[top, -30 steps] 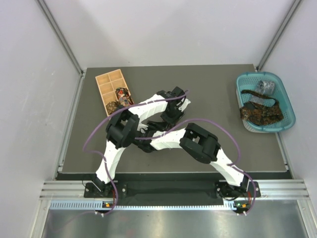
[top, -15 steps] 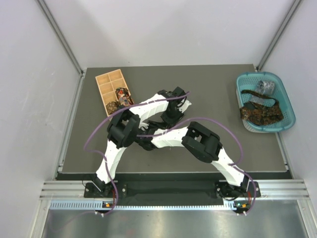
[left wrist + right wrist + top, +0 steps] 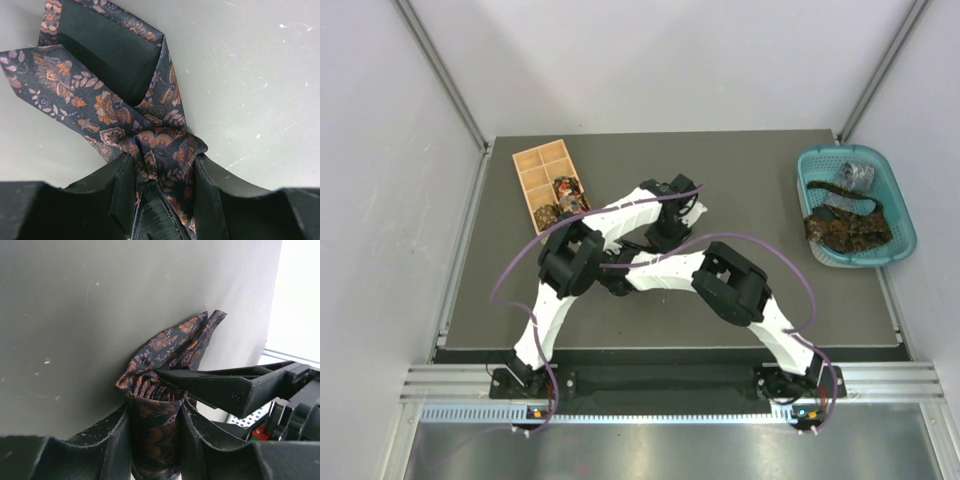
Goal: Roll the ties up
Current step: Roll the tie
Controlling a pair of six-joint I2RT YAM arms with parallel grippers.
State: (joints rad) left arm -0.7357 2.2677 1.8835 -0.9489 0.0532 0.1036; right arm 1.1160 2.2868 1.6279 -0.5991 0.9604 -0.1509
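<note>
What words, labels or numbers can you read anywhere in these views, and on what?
None can be read.
paisley tie: pattern only, no label showing.
wooden compartment box: no markings visible.
teal basket: no markings visible.
Anything printed on the arms is too small to read.

You're looking at a tie (image 3: pixel 115 107) of woven cloth with a faint silky sheen. The left gripper (image 3: pixel 164 162) is matt black plastic. The right gripper (image 3: pixel 155 407) is the same, but scuffed and speckled. The table (image 3: pixel 260 75) is matt grey with fine scratches. Your basket (image 3: pixel 860 261) is glossy teal plastic, the box (image 3: pixel 528 160) bare pale wood, and the arms (image 3: pixel 620 212) smooth white plastic.
</note>
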